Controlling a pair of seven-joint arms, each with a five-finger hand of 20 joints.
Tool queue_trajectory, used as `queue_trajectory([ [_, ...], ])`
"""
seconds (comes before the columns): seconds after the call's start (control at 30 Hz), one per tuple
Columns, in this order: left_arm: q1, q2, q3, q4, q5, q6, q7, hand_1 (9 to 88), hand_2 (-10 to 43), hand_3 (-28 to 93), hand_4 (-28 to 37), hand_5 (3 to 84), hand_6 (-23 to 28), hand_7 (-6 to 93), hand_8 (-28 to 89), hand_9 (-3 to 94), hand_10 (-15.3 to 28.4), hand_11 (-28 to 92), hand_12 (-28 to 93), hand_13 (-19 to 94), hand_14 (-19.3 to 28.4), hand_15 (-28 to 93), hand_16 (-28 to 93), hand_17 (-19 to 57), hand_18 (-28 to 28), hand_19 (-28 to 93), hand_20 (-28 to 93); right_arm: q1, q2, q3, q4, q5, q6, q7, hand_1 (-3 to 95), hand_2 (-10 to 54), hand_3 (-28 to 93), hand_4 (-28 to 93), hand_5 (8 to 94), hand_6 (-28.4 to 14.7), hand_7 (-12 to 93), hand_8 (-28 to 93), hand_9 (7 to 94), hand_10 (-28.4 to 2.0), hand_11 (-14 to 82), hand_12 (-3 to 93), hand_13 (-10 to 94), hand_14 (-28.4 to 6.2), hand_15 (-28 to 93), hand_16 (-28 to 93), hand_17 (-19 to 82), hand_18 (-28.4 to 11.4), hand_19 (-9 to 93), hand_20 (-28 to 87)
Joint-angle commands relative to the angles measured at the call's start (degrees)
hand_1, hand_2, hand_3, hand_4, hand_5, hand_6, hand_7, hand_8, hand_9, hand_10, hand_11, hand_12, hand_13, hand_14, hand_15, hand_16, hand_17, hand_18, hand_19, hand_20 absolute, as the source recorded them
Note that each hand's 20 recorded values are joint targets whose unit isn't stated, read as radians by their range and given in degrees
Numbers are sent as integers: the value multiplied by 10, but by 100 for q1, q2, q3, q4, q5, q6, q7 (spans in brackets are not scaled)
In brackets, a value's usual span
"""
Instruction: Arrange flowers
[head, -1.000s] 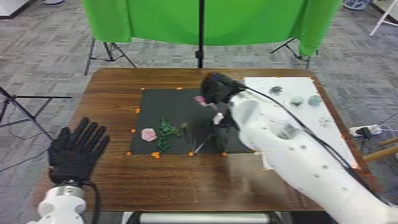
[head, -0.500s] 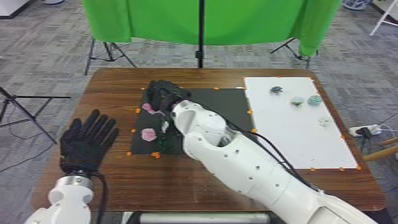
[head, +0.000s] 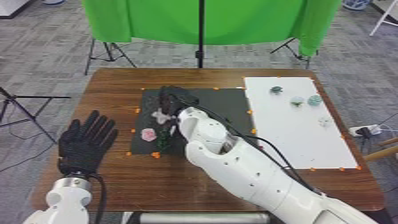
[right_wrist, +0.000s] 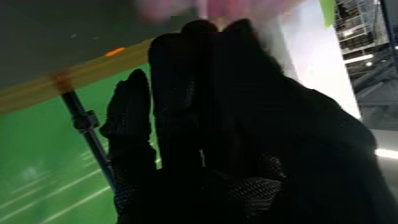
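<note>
Right hand (head: 180, 94) over the dark mat (head: 229, 102), pale flower (head: 161, 118) right by it
Can't tell if it's gripping that, tbh. Pink flower (head: 148, 134) is just nearer the robot; left hand (head: 86, 146) hangs unclenched, off to the left.

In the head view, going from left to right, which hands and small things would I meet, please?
Left hand → pink flower → right hand → small dark piece on the white sheet → pale green piece → bluish-green piece.
</note>
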Motion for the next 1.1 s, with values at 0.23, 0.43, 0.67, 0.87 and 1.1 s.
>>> queue_trajectory([
  [0.23,148,-127,-43,-1,-30,-93,-2,255,154,765,-283,427,80,129,-91,340,136,169,104,262,134,289,-39,-45,126,269,157,-47,155,190,-403,202,3,40,582,-95,720,-283,579,-36,198,-138,609,-149,208,183,549,-114,564,359,265,-216,812,429],
  [0.43,242,-238,-174,-6,-23,-114,37,255,154,766,-283,427,79,129,-91,340,135,167,103,262,134,288,-40,-45,126,269,157,-309,776,1092,-1055,74,-784,47,530,-95,760,-283,555,-48,174,-129,580,-163,185,177,533,-134,585,316,259,-221,814,422],
  [0.67,550,-256,-345,-166,23,-71,256,252,150,769,-283,426,79,128,-91,339,135,167,104,262,133,287,-39,-45,126,267,156,-1102,2065,2092,-1944,405,-797,916,496,-95,796,-283,525,-60,140,-112,533,-179,156,171,490,-160,606,201,244,-224,813,416],
  [0.87,629,-289,-406,-204,46,-69,289,252,152,769,-283,429,78,132,-92,342,135,168,104,265,133,288,-39,-43,126,265,156,-2116,2995,3067,-2264,259,-802,1208,494,-95,796,-283,525,-64,134,-110,524,-183,144,166,494,-154,471,149,245,-220,797,392],
  [1.1,650,-317,-412,-213,4,-14,309,254,154,767,-283,429,79,133,-93,343,135,169,103,265,133,288,-39,-43,125,263,157,-3086,3396,4268,-2447,120,-679,1586,493,-95,806,-283,499,-66,133,-112,467,-180,116,151,424,-157,282,137,233,-214,761,340],
])
